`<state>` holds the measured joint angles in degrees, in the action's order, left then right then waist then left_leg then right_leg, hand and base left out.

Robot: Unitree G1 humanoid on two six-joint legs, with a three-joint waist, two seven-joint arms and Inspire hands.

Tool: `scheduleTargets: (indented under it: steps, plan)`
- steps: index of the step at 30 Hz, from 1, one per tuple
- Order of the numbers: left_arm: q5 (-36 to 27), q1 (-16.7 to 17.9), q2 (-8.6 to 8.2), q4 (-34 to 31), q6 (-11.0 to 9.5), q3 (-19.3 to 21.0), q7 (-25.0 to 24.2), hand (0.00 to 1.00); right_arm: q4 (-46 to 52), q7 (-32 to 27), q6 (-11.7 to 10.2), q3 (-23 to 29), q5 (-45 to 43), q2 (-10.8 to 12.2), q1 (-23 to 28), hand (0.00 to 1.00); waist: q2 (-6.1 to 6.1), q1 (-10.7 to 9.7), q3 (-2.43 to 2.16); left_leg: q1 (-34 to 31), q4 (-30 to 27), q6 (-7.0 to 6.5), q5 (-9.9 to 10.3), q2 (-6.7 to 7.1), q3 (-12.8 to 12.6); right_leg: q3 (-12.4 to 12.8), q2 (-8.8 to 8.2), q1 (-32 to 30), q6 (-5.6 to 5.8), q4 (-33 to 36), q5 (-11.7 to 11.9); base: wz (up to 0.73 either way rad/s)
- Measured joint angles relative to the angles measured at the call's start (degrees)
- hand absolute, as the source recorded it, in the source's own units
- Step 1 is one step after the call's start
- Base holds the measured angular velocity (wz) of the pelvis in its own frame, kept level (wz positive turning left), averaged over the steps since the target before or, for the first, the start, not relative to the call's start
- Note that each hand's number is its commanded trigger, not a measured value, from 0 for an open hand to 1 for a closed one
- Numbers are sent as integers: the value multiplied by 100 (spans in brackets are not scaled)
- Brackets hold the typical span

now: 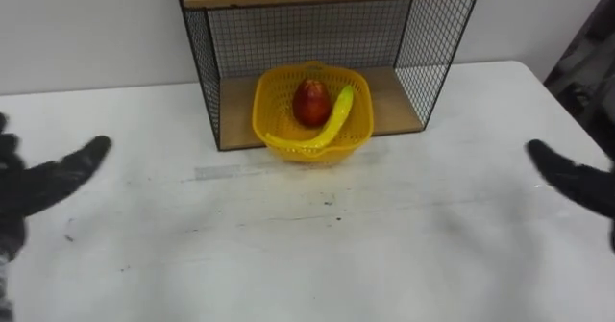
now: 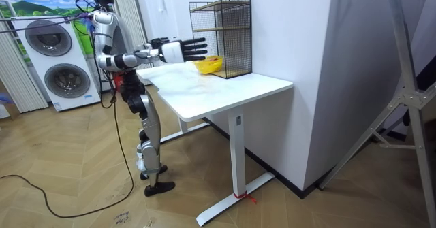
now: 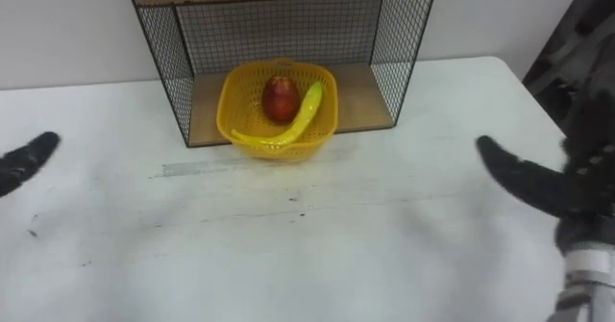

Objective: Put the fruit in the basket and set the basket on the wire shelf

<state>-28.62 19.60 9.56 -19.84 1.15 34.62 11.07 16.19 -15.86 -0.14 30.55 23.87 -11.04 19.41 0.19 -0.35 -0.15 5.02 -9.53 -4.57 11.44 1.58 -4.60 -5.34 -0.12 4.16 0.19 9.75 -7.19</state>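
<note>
Fingers (image 1: 85, 159) of left hand (image 1: 38, 183) straight, spread, holding nothing; hand hovers over the bench (image 1: 336, 255) at the left side. Right hand (image 1: 577, 180) likewise at the right side, fingers straight, empty. Both well apart from the basket (image 1: 274, 139). Yellow basket sits on bottom board of wire shelf (image 1: 432, 43), near rim jutting past the board's front edge. Inside: red apple (image 1: 310, 103), banana (image 1: 336, 120) touching it on the right. Room view: robot stands at the bench's long front side, arms held out.

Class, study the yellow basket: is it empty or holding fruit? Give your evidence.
Holding fruit: a red fruit and a curved banana lie inside the yellow basket.
</note>
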Motion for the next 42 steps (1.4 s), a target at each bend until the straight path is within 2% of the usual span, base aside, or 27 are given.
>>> scheduleTargets:
  steps: [2, 3, 4, 5, 7, 8, 9, 11, 12, 14, 15, 17, 18, 19, 21, 23, 24, 26, 27, 29, 30, 32, 33, 35, 38, 41, 42]
  plan:
    - [-50, 164, 60, -6, -219, 782, 598, 0, 23, -615, -238, 618, -6, -3, 176, 0, 44, 74, -27, -10, 4, 8, 15, -4, 0, 34, 4, -19, 2, 1, -7, 0]
    - [-159, 231, 80, -6, -292, 967, 762, 0, 35, -805, -296, 741, 10, -4, 253, 0, 66, 92, -27, -15, 3, 9, 19, -4, 1, 31, 2, -27, 2, 8, -14, 0]
    - [-384, 407, 85, -5, -443, 1302, 1080, 0, 36, -1164, -394, 959, 37, -4, 394, 0, 66, 125, -42, -30, 3, 9, 29, -2, 1, 21, -2, -42, 1, 16, -34, 0]
    - [-636, 591, 85, 31, -573, 1566, 1369, 0, 33, -1486, -437, 1163, 107, -4, 552, 0, 79, 158, -37, -34, 3, 8, 37, 4, 6, 11, -13, -46, 2, 26, -56, 0]
    - [-981, 811, 85, 226, -709, 1829, 1804, 0, 4, -1966, -521, 1388, 384, 1, 749, 0, 92, 190, -48, -32, 4, 7, 40, 9, 18, 18, -19, -45, 3, 33, -72, 2]
    - [-1198, 919, 97, 532, -820, 1968, 2013, 0, -82, -2228, -588, 1507, 710, -2, 770, 0, 106, 220, -40, -42, -3, 6, 40, 19, 18, 15, -45, -76, -1, 82, -105, 0]
    - [-1307, 930, 117, 712, -851, 2016, 2121, 0, -193, -2342, -639, 1562, 866, -6, 769, 0, 115, 228, -36, -52, -13, 7, 40, 21, 21, 14, -63, -109, -1, 113, -118, 5]
    - [-1738, 1005, 204, 1681, -933, 2072, 2427, 0, -974, -2731, -704, 1642, 1234, -40, 771, 0, 82, 221, -49, -120, -28, 31, 53, 49, 90, -9, -87, -125, -25, 117, -162, 13]
    - [-1949, 1001, 220, 1946, -933, 2073, 2486, 0, -1247, -2779, -704, 1672, 1387, -53, 771, 0, 76, 221, -48, -151, -46, 39, 54, 52, 105, -15, -91, -141, -27, 116, -163, 14]
    - [-2835, 998, 244, 3124, -969, 2045, 2665, 0, -2394, -2978, -702, 1752, 2023, -87, 767, 0, 80, 222, -51, -302, -203, 28, 63, 46, 117, -81, -105, -227, -43, 149, -181, 13]
    - [-3044, 996, 262, 3435, -985, 2014, 2698, 0, -2696, -3000, -704, 1755, 2202, -90, 768, 0, 75, 219, -52, -332, -221, 31, 68, 46, 122, -94, -111, -248, -44, 172, -196, 10]
    - [-3666, 971, 267, 4538, -995, 1860, 2850, 0, -3753, -3164, -718, 1758, 2946, -84, 761, 0, 70, 186, -51, -400, -271, 41, 93, 82, 206, -126, -140, -342, -30, 220, -280, 16]
    - [-3723, 940, 268, 4807, -998, 1817, 2847, 0, -4034, -3160, -751, 1766, 3094, -84, 761, 0, 71, 170, -51, -419, -292, 40, 104, 96, 251, -148, -147, -339, -20, 221, -300, 28]
    - [-3717, 860, 265, 5343, -1009, 1755, 2817, 0, -4676, -3086, -795, 1767, 3327, -78, 761, 0, 66, 164, -55, -453, -329, 34, 119, 115, 325, -216, -169, -334, -15, 232, -309, 24]
    - [-3646, 736, 253, 6122, -1039, 1693, 2691, 0, -5519, -2947, -810, 1764, 3464, -29, 732, 0, 64, 200, -57, -451, -324, 32, 123, 119, 334, -239, -180, -311, -12, 232, -314, 11]
    - [-3319, 709, 185, 6893, -1030, 1428, 2517, 0, -6464, -2649, -814, 1558, 3398, 49, 633, 0, 71, 199, -59, -431, -319, 30, 121, 115, 320, -226, -174, -257, -10, 243, -307, 0]
    - [-3181, 690, 165, 7068, -1024, 1331, 2446, 0, -6670, -2575, -812, 1476, 3353, 73, 598, 0, 73, 194, -58, -421, -316, 29, 121, 113, 312, -229, -175, -251, -10, 247, -307, 0]
    - [-2464, 671, -19, 7493, -975, 899, 2089, 0, -7272, -2291, -787, 1040, 2844, 243, 437, 0, 77, 182, -53, -310, -280, 19, 125, 107, 288, -227, -175, -163, -10, 246, -310, -4]
    - [-2241, 643, -42, 7623, -950, 755, 1976, 0, -7384, -2223, -763, 918, 2660, 287, 379, 0, 79, 167, -49, -280, -267, 16, 123, 107, 288, -228, -175, -138, -10, 244, -311, -5]
    - [-1289, 445, -129, 8091, -768, 308, 1469, 0, -7890, -1831, -579, 422, 1830, 292, 56, 0, 78, 160, -47, -147, -200, 18, 124, 107, 245, -162, -164, -57, -8, 210, -313, -11]
    - [-1021, 372, -148, 8200, -735, 196, 1331, 0, -8053, -1712, -548, 285, 1562, 280, -52, 0, 74, 147, -45, -118, -196, 19, 126, 106, 240, -150, -161, -29, -8, 191, -313, -12]
    - [-139, 79, -198, 8551, -549, -248, 845, 0, -8439, -1253, -360, -364, 753, 231, -307, 0, 55, 192, -41, 15, -166, 22, 127, 99, 181, -96, -153, 28, -6, 200, -324, -10]
    - [129, 21, -202, 8624, -490, -406, 753, 0, -8510, -1131, -329, -529, 557, 223, -359, 0, 52, 188, -38, 42, -162, 24, 128, 92, 162, -73, -146, 48, -6, 194, -324, -11]
    - [1043, -152, -214, 8621, -233, -982, 417, 0, -8612, -714, -143, -1012, -130, 221, -532, 0, 18, 141, -25, 67, -158, -4, 113, 92, 164, -70, -136, 79, -6, 173, -324, -2]
    - [1907, -381, -212, 8569, -80, -1601, 200, 0, -8852, -245, 51, -1602, -693, 204, -771, 0, -44, 72, 6, 74, -147, -6, 111, 90, 164, -77, -95, 98, -7, 137, -323, 0]
    - [2554, -642, -205, 8504, 74, -2187, -4, 0, -8963, 117, 258, -2076, -1023, 210, -926, 0, -82, 55, 27, 127, -72, -7, 110, 81, 147, -64, -76, 162, -6, 85, -298, -3]
    - [2649, -671, -206, 8506, 106, -2270, -53, 0, -8967, 187, 288, -2148, -1057, 215, -944, 0, -90, 58, 31, 128, -58, -7, 110, 81, 142, -60, -75, 171, -7, 86, -299, -8]
